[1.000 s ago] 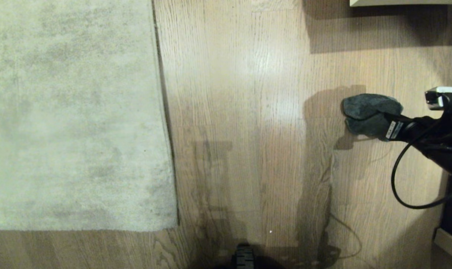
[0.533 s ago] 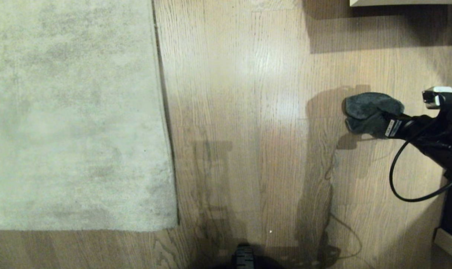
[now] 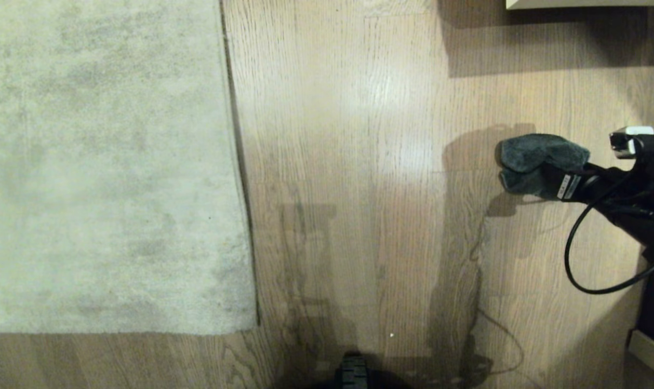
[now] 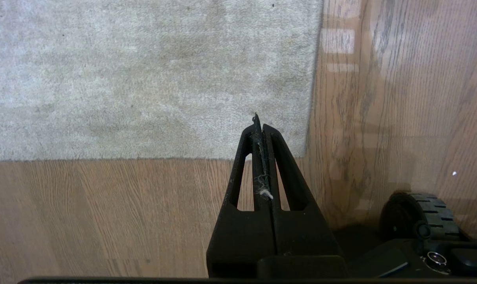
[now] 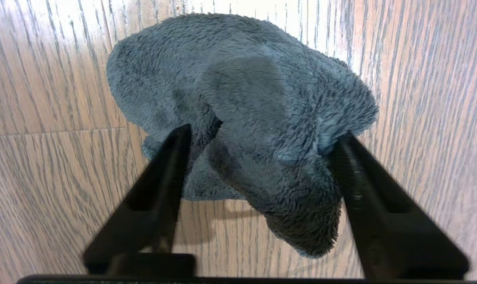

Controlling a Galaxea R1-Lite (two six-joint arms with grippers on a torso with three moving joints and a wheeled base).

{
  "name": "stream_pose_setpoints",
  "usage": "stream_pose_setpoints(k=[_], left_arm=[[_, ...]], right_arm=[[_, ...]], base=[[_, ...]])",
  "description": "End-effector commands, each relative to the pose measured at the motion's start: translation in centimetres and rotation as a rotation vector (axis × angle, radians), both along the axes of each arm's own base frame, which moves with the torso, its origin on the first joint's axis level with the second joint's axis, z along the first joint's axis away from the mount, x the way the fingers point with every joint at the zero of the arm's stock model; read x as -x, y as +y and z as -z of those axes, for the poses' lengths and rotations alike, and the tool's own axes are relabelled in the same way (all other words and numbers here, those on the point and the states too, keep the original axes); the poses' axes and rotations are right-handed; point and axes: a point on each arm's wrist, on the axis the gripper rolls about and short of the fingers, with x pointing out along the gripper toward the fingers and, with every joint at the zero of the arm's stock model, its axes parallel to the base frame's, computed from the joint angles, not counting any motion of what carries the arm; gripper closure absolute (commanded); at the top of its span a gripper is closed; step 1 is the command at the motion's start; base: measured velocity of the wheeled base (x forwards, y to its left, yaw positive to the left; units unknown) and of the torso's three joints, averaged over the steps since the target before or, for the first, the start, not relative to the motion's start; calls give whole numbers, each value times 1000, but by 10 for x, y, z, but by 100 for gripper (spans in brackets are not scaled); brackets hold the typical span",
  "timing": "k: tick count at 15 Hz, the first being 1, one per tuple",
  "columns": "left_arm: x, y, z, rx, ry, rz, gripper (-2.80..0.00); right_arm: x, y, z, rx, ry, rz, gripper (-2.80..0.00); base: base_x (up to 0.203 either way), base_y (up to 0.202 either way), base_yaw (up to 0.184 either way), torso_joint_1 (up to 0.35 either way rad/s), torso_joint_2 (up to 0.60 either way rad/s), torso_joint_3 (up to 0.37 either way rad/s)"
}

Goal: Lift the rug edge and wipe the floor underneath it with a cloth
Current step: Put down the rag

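Note:
The pale beige-grey rug [image 3: 105, 162] lies flat on the left, its corner near the bottom of the head view. The wood-grain floor [image 3: 332, 135] fills the middle and right. The dark grey-teal cloth [image 3: 532, 159] sits lumped on the floor at the right. My right gripper [image 3: 543, 175] reaches to it from the right edge. In the right wrist view the right gripper [image 5: 262, 132] stands open, its fingers spread to either side of the cloth [image 5: 242, 79], tips against the fuzz. My left gripper [image 4: 261, 126] is shut with only lint between its fingers, parked above the rug's corner [image 4: 144, 79].
A pale furniture edge [image 3: 581, 4] casts a shadow at the top right. Another pale board [image 3: 651, 351] sits at the lower right beside a dark upright. A black cable [image 3: 575, 270] loops off my right arm. The base wheel [image 4: 423, 213] stands on the floor near the rug corner.
My right gripper's fingers have spread apart around the cloth, which now rests loosely on the floor. The arm has barely shifted and the rug has not moved.

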Motion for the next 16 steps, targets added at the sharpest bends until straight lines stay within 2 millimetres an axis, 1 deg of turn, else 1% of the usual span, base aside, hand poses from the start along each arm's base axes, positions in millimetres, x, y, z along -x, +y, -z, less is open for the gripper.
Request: stream_pose_setpoints(k=[1, 5, 10, 13, 16], left_arm=[[0, 0, 0, 0, 0, -1, 0], [0, 0, 0, 1, 0, -1, 0], [0, 0, 0, 0, 0, -1, 0], [0, 0, 0, 0, 0, -1, 0], [0, 0, 0, 0, 0, -1, 0]], right_arm=[[5, 1, -7, 8, -22, -3, -280], [21, 4, -7, 34, -11, -32, -280], [36, 7, -24, 48, -65, -31, -280], [44, 8, -26, 65, -70, -33, -280], [64, 13, -22, 66, -50, -98, -280]], base=[[0, 0, 0, 0, 0, 0], [0, 0, 0, 0, 0, 0], [0, 0, 0, 0, 0, 0], [0, 0, 0, 0, 0, 0], [0, 0, 0, 0, 0, 0]])
